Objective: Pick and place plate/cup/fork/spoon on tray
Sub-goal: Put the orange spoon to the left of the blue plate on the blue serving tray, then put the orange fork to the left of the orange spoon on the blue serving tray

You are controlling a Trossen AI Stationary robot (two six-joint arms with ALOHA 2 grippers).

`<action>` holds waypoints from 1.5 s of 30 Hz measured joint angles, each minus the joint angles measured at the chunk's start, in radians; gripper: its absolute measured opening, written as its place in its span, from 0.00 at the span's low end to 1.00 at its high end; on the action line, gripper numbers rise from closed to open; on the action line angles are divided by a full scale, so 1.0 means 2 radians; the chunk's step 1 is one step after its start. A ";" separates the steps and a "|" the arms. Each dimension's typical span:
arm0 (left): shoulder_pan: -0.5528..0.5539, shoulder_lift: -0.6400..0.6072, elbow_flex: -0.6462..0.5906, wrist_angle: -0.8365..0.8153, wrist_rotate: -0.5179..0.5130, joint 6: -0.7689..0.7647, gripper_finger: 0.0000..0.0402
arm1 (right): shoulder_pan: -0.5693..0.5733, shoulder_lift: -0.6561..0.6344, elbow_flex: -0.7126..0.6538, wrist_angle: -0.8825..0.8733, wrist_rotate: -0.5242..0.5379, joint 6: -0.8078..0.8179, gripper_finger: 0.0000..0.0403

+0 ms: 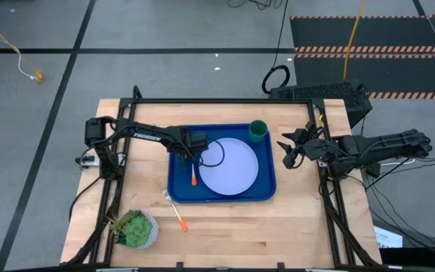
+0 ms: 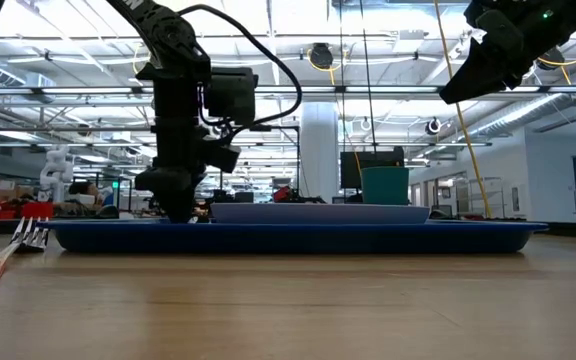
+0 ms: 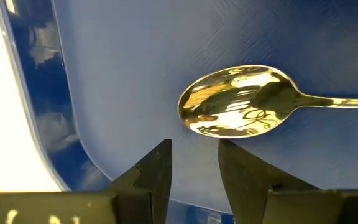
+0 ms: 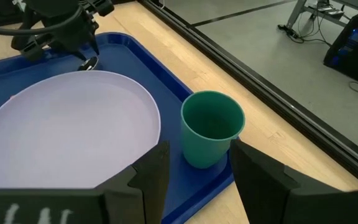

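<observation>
Inside the tray, the spoon lies released beneath the open, empty left claw; retracting low could snag it. Fork remains on the desk; right claw open

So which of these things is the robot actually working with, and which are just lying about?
Part of the job:
tray
plate
cup
spoon, lying on the tray
fork, on the table off the tray

Just lying about:
potted plant
black computer case on the floor beyond the table's far edge
</observation>
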 joint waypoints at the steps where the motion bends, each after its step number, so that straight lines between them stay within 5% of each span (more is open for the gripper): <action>1: 0.000 0.000 0.000 -0.001 -0.006 0.000 0.33 | 0.000 0.000 0.000 0.000 0.000 0.000 0.40; 12: -0.002 0.000 0.036 -0.132 -0.056 -0.039 0.33 | 0.000 0.000 0.000 -0.001 0.000 0.000 0.40; 18: -0.018 0.000 0.103 -0.242 0.020 -0.119 0.33 | 0.000 0.000 0.000 -0.001 0.000 0.000 0.40; 24: -0.092 -0.001 0.144 -0.303 0.066 -0.022 0.33 | 0.000 0.000 0.000 -0.003 -0.017 -0.003 0.40; 32: -0.206 -0.001 0.147 -0.264 0.068 0.040 0.33 | 0.000 0.000 0.000 0.017 -0.026 -0.051 0.40; 41: -0.315 -0.001 0.147 -0.144 0.150 0.053 0.33 | 0.000 0.000 0.000 0.078 -0.026 -0.094 0.40; 45: -0.357 -0.001 0.147 -0.120 0.147 0.060 0.33 | 0.000 0.000 0.000 0.078 -0.027 -0.094 0.40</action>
